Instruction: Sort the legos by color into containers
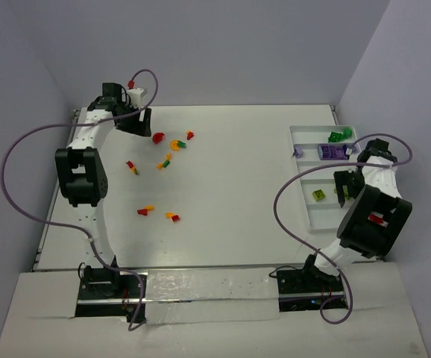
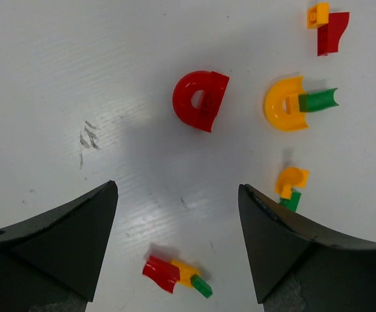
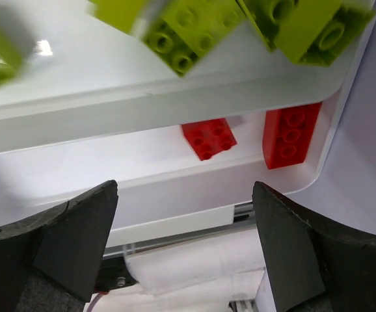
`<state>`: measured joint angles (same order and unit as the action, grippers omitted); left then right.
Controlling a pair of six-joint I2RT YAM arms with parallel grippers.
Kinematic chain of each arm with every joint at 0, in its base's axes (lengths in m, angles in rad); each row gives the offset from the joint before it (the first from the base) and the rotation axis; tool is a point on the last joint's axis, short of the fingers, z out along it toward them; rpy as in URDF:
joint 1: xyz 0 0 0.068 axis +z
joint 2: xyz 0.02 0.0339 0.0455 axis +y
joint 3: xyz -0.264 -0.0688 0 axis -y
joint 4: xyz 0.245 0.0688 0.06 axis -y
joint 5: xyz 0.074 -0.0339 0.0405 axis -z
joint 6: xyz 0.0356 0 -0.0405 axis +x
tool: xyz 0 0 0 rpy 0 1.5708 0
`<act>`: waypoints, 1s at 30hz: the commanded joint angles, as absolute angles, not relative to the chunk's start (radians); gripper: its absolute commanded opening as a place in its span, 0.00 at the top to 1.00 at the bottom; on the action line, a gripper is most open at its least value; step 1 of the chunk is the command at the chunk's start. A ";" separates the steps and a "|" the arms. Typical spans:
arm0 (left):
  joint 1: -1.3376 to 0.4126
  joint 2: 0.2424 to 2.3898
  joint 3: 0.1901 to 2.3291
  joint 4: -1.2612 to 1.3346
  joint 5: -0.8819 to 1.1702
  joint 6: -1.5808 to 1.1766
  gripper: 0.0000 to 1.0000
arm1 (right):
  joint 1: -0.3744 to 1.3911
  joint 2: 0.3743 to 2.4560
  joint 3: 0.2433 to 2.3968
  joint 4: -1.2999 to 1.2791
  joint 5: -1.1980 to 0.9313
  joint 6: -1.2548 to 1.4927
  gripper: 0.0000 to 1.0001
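Left gripper (image 2: 177,190) wide, empty, above red arch lego (image 2: 204,117) among loose legos (image 1: 172,216) on counter (image 1: 230,186). Right gripper (image 3: 185,188) wide, empty, over tray (image 3: 175,104); two red legos (image 3: 209,138) in end compartment, lime legos (image 3: 181,32) adjoining.

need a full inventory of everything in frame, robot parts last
White table: 1, white, under everything.
Red half-round plastic brick: 1, red, loose, far end of the scatter.
Orange arch brick: 1, orange, touching a green piece, beside the half-round.
Small mixed brick clusters: about five, red/orange/green, scattered left-centre.
Long white divided tray: 1, white, right side.
Green bricks: a few, green, far compartment.
Purple bricks: a few, purple, next compartment.
Lime bricks: several, lime, further down the tray.
Red rectangular bricks: 2, red, compartment beside lime.
Left gripper: open, empty, over loose bricks.
Right gripper: open, empty, over tray.
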<state>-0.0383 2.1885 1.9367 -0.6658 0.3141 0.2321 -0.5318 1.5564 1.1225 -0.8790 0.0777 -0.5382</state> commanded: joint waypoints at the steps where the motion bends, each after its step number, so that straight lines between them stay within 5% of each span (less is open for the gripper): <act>1: -0.085 2.274 2.070 -0.663 0.310 0.292 0.16 | -0.483 1.493 1.212 -0.960 -0.003 -0.478 0.09; 14: -0.138 2.466 2.155 -0.585 0.226 0.256 0.15 | -0.386 1.482 1.285 -1.023 -0.079 -0.404 0.08; 30: -0.167 2.422 2.052 -0.518 0.183 0.287 0.59 | -0.332 1.489 1.289 -1.018 -0.096 -0.380 0.09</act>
